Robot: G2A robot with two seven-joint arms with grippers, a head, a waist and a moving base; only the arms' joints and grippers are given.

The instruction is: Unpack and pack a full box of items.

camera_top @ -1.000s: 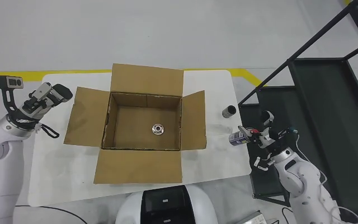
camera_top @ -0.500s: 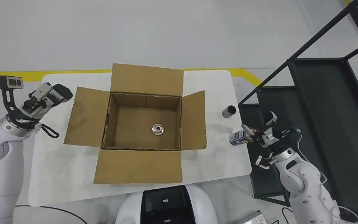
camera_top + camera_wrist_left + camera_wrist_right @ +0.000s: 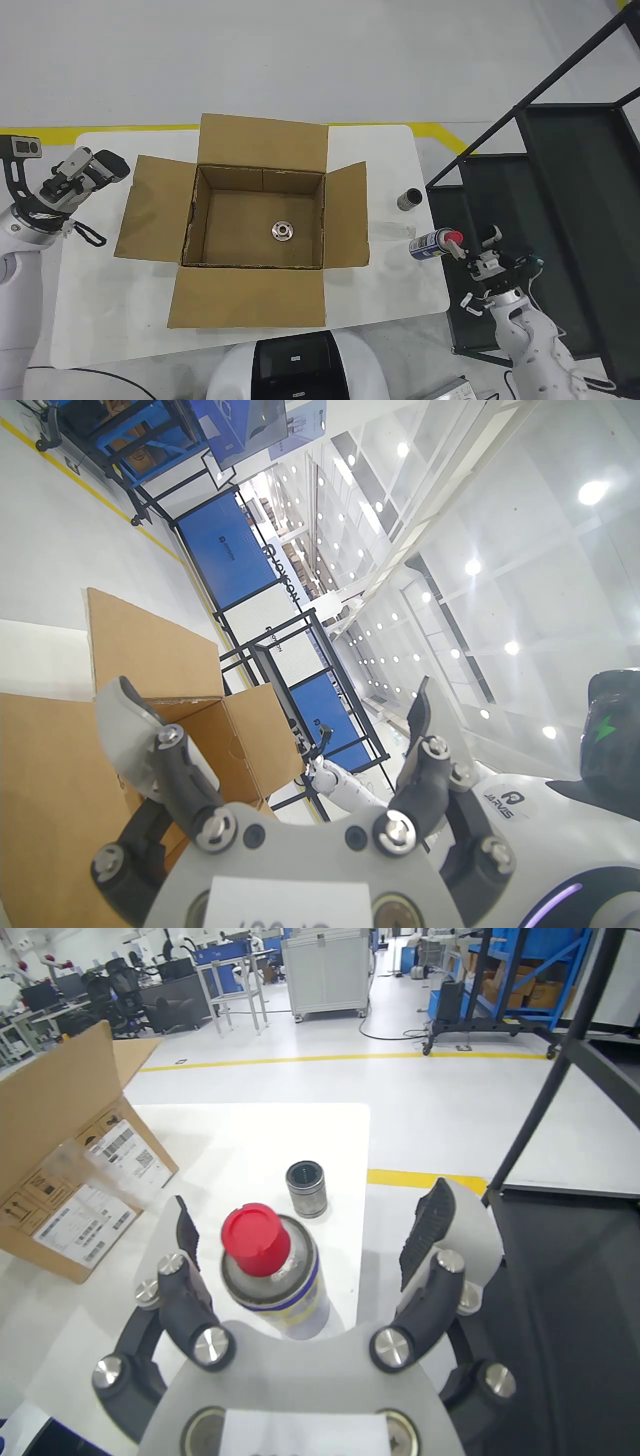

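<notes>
Right tool, fingers spread and empty, hangs just off the bench edge. The can stands straight ahead of it, apart, long axis upright and red cap up, near that edge. A bearing stands just beyond. The box lies farther in, holding one disc. Nothing appears to block a straight approach. Left tool, open and empty, sits across the box.
</notes>
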